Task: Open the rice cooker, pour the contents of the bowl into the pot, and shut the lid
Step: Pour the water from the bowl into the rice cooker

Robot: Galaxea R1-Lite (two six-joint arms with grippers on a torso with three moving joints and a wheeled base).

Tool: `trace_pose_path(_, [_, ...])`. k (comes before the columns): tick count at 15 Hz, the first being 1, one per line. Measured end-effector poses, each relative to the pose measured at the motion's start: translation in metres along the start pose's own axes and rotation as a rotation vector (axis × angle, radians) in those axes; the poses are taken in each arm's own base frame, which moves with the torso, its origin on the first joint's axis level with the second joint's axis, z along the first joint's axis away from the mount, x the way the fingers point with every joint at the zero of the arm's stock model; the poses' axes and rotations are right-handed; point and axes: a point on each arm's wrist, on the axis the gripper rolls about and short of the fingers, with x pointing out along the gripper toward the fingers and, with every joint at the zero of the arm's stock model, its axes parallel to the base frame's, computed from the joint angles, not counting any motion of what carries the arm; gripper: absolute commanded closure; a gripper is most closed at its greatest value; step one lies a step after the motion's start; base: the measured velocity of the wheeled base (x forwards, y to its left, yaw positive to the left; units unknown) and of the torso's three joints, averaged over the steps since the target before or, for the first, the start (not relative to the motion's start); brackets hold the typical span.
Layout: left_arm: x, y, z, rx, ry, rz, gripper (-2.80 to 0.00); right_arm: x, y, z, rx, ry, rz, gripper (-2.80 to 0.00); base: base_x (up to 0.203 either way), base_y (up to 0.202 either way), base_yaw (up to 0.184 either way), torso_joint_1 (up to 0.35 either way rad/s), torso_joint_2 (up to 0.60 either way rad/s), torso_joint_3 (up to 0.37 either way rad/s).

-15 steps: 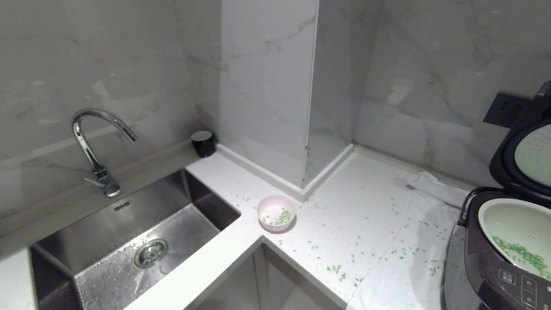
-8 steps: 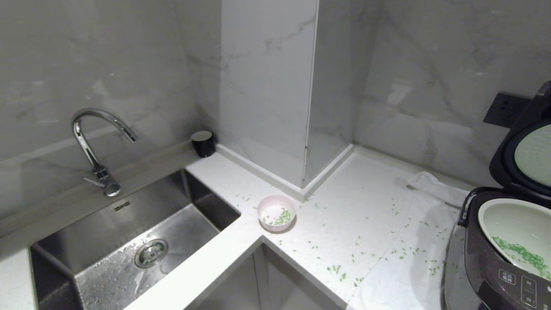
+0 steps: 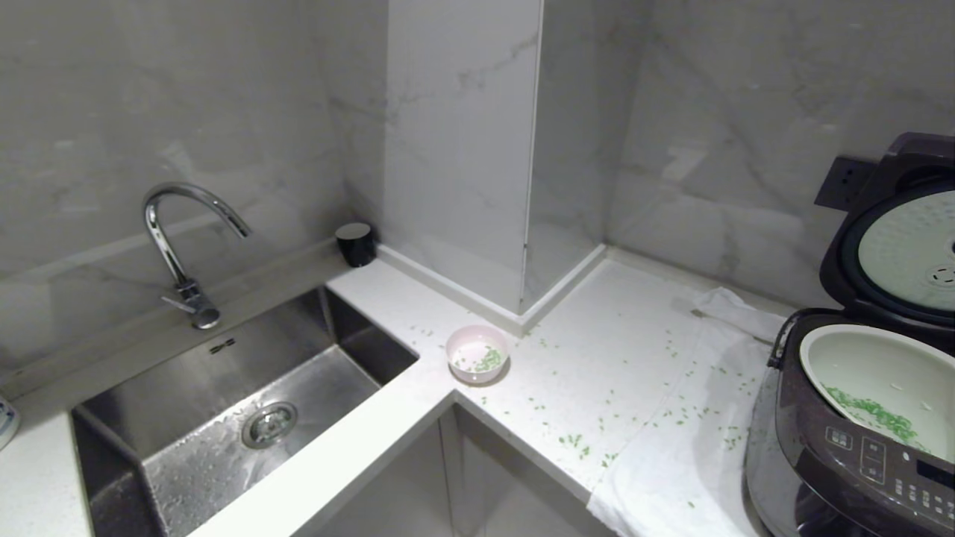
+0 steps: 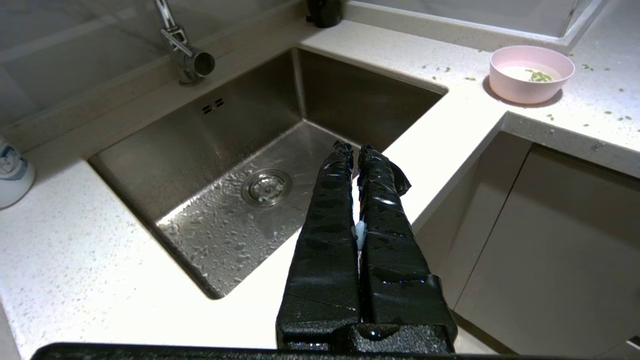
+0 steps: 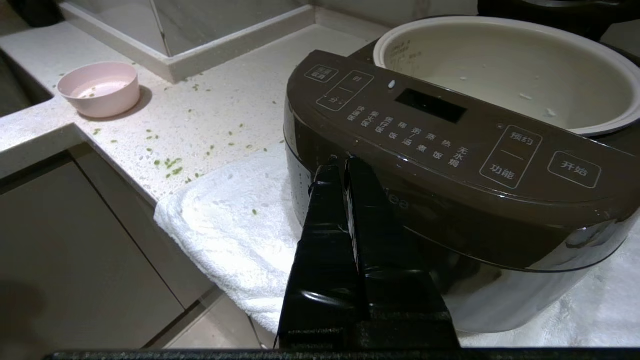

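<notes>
Rice cooker (image 3: 850, 418) at right end of tabletop (image 3: 634, 335), on white towel (image 3: 671, 462). Lid (image 3: 895, 239) raised upright; pot (image 3: 880, 373) exposed, green contents (image 3: 873, 410) inside. Pink bowl (image 3: 477, 353) near tabletop's inner corner, beside sink (image 3: 224, 403); few green bits left inside. Green bits scattered over tabletop and towel between bowl and cooker. Faucet (image 3: 179, 246) behind sink; black cup (image 3: 356, 243) at wall. Left tool (image 4: 356, 150) shut on small white item, above sink edge. Right tool (image 5: 340, 162) shut, empty, just before cooker front.
</notes>
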Motion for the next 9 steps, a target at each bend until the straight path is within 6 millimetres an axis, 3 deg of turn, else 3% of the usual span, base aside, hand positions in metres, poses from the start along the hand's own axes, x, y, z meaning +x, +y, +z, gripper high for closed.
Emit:
trace_pose_path(5, [0.0002, 0.0000, -0.0008, -0.002, 0.004, -0.001, 0.00, 0.0000, 0.0000, 0.0000, 0.001, 0.000, 0.000, 0.00, 0.002, 0.004, -0.014, 0.009, 0.00, -0.002])
trace_pose_path(9, [0.0001, -0.0001, -0.0008, -0.002, 0.005, -0.002, 0.00, 0.0000, 0.0000, 0.0000, 0.008, 0.000, 0.000, 0.00, 0.004, 0.009, -0.166, 0.004, 0.00, 0.000])
